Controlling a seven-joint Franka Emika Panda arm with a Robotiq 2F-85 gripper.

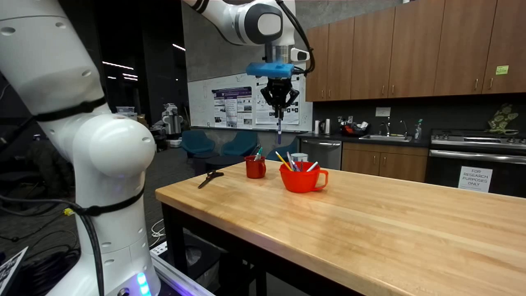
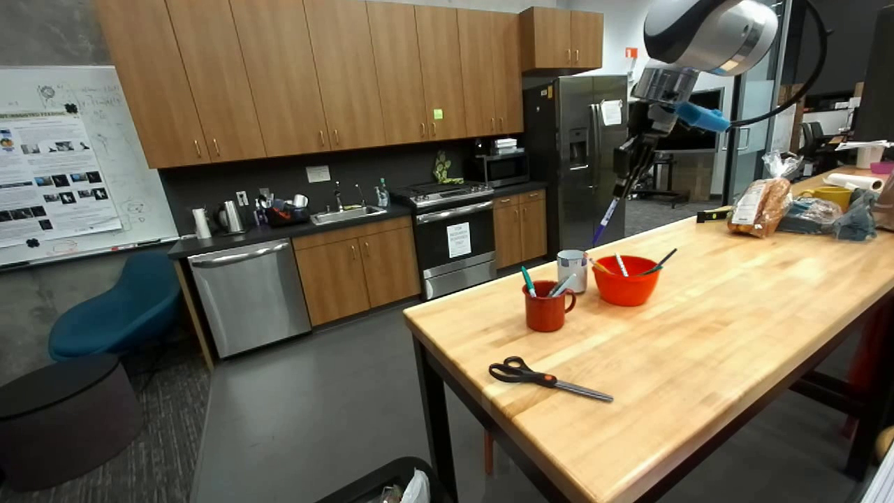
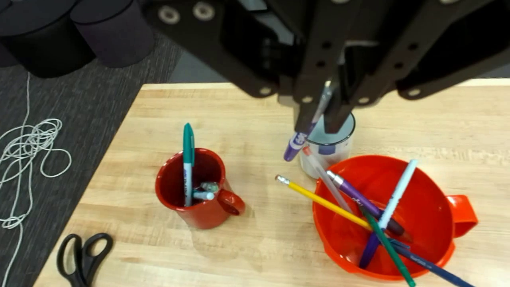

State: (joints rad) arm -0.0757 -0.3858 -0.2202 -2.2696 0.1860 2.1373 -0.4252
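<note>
My gripper (image 3: 319, 125) is shut on a purple marker (image 3: 297, 143), which hangs cap-end down above the table. In both exterior views the marker (image 1: 279, 133) (image 2: 606, 218) points downward, apart from everything below. Beneath it stands a white cup (image 3: 328, 155) with a dark rim. Beside that cup is an orange-red bowl (image 3: 426, 203) holding several pens and a yellow pencil (image 3: 322, 201). A dark red mug (image 3: 205, 215) stands a little away, with a green marker (image 3: 188, 155) and other pens inside. The gripper's fingers hide the marker's upper part.
Black scissors (image 2: 548, 379) lie near the corner of the wooden table (image 2: 698, 391). Farther along the tabletop sit bagged bread (image 2: 761, 202) and a yellow container (image 2: 834, 197). A bin (image 2: 391, 482) stands on the floor by the table; kitchen counters line the wall behind.
</note>
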